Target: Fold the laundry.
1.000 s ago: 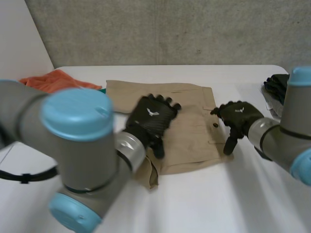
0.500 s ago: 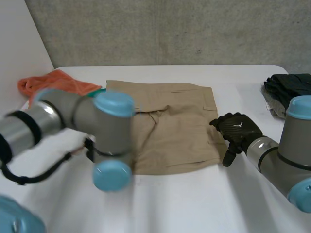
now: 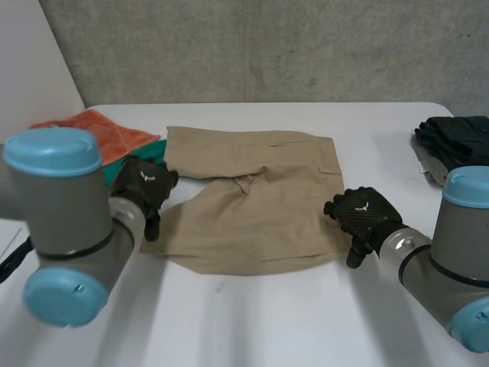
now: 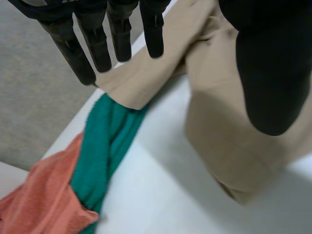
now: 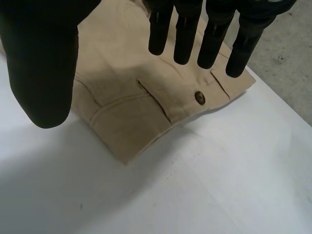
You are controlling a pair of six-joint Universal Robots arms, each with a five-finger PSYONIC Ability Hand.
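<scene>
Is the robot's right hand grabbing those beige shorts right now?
No, the right hand has straight fingers held apart from its thumb, and the beige shorts lie on the white table beneath them.

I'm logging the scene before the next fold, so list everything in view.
shorts: one, tan, lying mid-table.
towel: one, orange, far left of the table.
cloth: one, green, between the orange towel and the shorts.
clothes pile: one, black, table's right edge.
table: one, white.
wall: one, grey, behind the table.
left hand: one, black, fingers straight, at the shorts' left edge.
right hand: one, black, fingers straight, at the shorts' right edge by the buttoned pocket.
</scene>
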